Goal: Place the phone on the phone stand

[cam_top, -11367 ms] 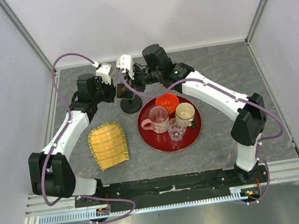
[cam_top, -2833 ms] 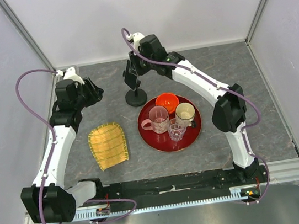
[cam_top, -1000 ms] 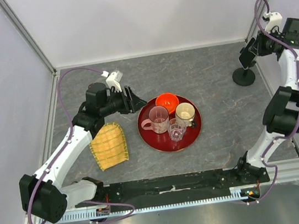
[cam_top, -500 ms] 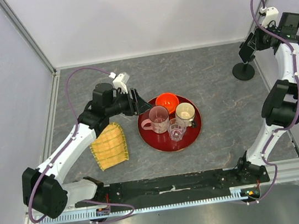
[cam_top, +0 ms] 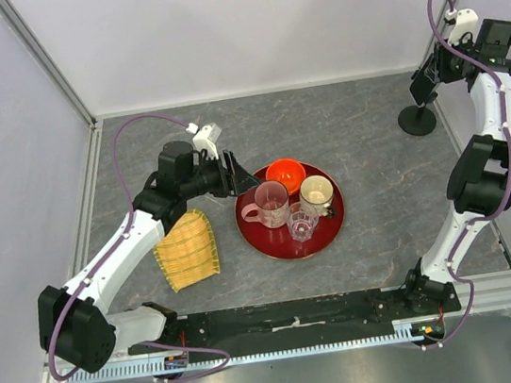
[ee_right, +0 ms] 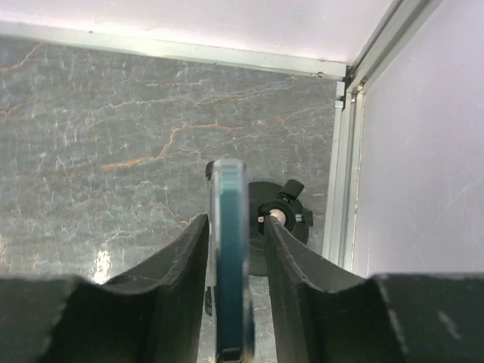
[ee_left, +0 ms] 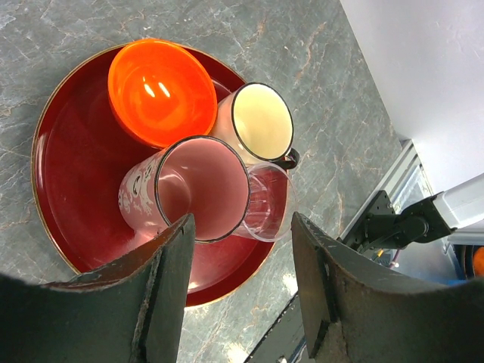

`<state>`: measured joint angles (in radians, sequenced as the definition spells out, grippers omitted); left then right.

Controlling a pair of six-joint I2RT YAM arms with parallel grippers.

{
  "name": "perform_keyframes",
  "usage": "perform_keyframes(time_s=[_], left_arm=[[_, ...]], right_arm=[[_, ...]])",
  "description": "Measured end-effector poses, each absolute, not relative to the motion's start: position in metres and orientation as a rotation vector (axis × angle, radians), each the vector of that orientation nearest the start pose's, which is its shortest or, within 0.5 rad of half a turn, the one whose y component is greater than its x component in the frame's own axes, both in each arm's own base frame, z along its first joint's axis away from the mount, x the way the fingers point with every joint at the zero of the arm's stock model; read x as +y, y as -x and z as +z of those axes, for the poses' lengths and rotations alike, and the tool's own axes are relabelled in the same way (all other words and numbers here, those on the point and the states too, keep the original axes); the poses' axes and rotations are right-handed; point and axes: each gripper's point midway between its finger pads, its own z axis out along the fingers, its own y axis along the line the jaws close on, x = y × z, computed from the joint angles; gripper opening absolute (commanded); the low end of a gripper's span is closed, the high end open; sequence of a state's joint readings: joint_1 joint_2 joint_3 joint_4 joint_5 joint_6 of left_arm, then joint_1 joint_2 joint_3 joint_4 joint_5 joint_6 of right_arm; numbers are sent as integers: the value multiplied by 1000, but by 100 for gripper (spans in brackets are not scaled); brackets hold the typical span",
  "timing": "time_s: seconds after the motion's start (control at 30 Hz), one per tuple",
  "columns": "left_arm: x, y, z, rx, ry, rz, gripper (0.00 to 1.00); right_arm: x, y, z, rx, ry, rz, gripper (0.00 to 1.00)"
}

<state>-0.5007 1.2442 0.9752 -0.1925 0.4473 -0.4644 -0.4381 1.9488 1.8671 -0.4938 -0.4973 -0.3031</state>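
Observation:
The phone (ee_right: 229, 257) stands on edge between my right gripper's (ee_right: 235, 221) fingers. A gap shows between it and the right finger (ee_right: 291, 257), while the left finger (ee_right: 178, 265) sits close against it, so the jaws are open. The black phone stand (ee_right: 281, 219), with its disc base and post, is just behind the phone. Whether the phone rests on its bracket I cannot tell. From above, the phone (cam_top: 421, 88) and the stand (cam_top: 416, 120) are in the far right corner under my right gripper (cam_top: 430, 81). My left gripper (cam_top: 240, 179) hangs open and empty at the red tray's left edge.
The round red tray (cam_top: 264, 238) carries an orange bowl (cam_top: 284, 173), a pink cup (cam_top: 272, 203), a cream mug (cam_top: 316, 192) and a clear glass (cam_top: 301, 221). A yellow woven mat (cam_top: 186, 249) lies left of it. The enclosure's corner rail (ee_right: 342, 174) runs close beside the stand.
My right gripper's jaws have parted around the phone. The stand and the phone moved far right, into the far right corner. My left arm drew right to the tray's edge, then held still.

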Motion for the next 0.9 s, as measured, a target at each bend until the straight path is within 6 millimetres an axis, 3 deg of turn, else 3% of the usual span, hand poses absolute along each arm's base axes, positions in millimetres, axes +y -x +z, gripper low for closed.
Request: perform_keyframes(time_s=[0.33, 0.37, 0.4, 0.47, 0.57, 0.73, 0.8, 0.9], left_arm=[[-259, -282, 223, 2123, -338, -1035, 60], [-259, -282, 223, 2122, -341, -1033, 61], [-259, -283, 223, 2120, -342, -1029, 61], [-258, -284, 222, 2119, -341, -1021, 61], [-255, -287, 222, 2116, -332, -1001, 61], [-248, -293, 224, 2099, -320, -960, 61], [-245, -294, 228, 2084, -321, -942, 62], [-239, -297, 235, 2052, -323, -904, 62]], right_arm=[[-168, -525, 245, 2066, 101, -15, 77], [-167, -524, 247, 2072, 88, -33, 92], [-167, -522, 251, 2076, 71, -56, 98], [-169, -519, 262, 2078, 24, -109, 98], [-168, -510, 286, 2059, -32, -203, 98], [-160, -484, 357, 1950, -193, -442, 98], [-144, -473, 388, 1883, -246, -529, 98], [-102, -457, 419, 1805, -288, -599, 98]])
